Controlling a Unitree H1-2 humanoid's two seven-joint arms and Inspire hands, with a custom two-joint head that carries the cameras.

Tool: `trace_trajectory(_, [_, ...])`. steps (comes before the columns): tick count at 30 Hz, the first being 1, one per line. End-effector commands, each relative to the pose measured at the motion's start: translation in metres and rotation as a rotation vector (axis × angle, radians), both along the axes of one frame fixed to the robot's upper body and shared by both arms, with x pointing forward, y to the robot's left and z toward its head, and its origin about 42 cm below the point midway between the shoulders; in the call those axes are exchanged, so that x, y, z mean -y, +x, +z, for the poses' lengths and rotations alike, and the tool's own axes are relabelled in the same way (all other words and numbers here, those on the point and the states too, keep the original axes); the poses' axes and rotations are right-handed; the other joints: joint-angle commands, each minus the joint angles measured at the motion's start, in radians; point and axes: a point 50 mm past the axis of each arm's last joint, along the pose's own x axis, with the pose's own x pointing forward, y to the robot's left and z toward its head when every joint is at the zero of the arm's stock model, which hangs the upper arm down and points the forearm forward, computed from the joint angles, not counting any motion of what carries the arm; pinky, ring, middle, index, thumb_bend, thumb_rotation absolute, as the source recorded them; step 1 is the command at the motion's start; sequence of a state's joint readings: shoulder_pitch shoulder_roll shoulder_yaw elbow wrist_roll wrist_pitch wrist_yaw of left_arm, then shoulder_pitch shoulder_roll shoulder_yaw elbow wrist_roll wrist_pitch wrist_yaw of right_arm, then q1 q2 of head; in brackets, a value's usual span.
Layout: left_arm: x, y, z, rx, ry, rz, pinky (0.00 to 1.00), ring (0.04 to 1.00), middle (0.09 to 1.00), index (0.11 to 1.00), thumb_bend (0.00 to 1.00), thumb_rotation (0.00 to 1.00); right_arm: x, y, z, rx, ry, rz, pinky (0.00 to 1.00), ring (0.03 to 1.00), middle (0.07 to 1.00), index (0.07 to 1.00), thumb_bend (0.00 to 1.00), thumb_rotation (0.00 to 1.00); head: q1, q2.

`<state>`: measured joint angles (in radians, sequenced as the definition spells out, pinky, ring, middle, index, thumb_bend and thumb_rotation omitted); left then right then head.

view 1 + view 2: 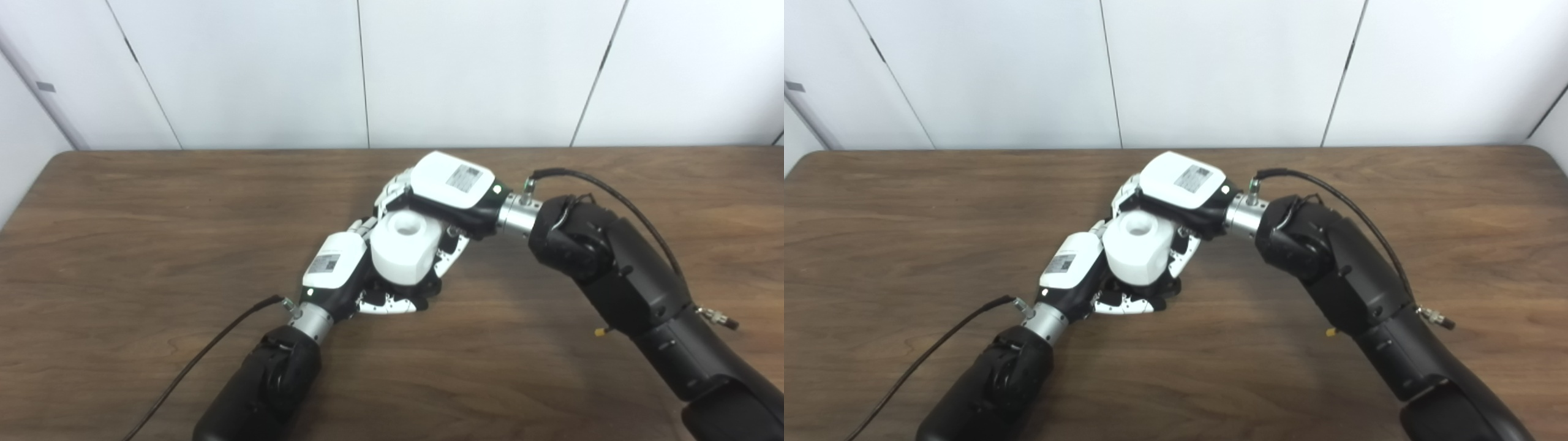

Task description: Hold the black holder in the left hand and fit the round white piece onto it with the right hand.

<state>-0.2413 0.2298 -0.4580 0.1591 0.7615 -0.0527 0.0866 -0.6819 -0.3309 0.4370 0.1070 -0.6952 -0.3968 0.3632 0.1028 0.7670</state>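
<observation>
Both hands meet over the middle of the brown wood table (122, 257), w/ the round white piece (405, 246) between them. It's a chunky white drum w/ a round hollow in its top face, sitting upright. The left hand (343, 275) comes up from below-left, fingers curled round the lower part of the piece; the black holder (432, 286) shows only as a dark bit under the piece, mostly hidden. The right hand (450, 190) reaches in from the right, palm down, fingers bent over the piece's far side & thumb side touching it. Each hand's white back cover has a small grey label, print too blurred to read. White panelled wall (245, 67) behind
</observation>
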Motion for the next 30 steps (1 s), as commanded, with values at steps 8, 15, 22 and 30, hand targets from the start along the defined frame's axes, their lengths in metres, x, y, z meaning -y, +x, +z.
trace_trajectory(8, [0.001, -0.043, -0.062, -0.244, 0.109, -0.023, 0.97, 0.952, 0.872, 0.483, 0.52, 0.06, -0.006, 0.007, 0.045, 0.091, 0.08, -0.001, 0.71, 0.769, 0.726, 0.482, 0.52, 0.14, 0.001, 0.0])
trace_trajectory(15, [0.001, -0.043, -0.061, -0.242, 0.113, -0.024, 0.97, 0.952, 0.874, 0.484, 0.52, 0.06, -0.006, 0.007, 0.046, 0.095, 0.088, -0.006, 0.66, 0.757, 0.72, 0.481, 0.52, 0.14, 0.001, 0.004])
trace_trajectory(22, [0.002, -0.042, -0.061, -0.238, 0.112, -0.026, 0.96, 0.951, 0.874, 0.483, 0.52, 0.06, -0.005, 0.005, 0.037, 0.077, 0.072, 0.004, 0.71, 0.762, 0.717, 0.482, 0.52, 0.14, 0.003, 0.005])
trace_trajectory(30, [0.002, -0.042, -0.059, -0.243, 0.111, -0.022, 0.97, 0.956, 0.882, 0.484, 0.52, 0.06, -0.003, 0.001, 0.022, 0.045, 0.04, 0.016, 0.71, 0.751, 0.717, 0.481, 0.52, 0.14, 0.003, 0.006])
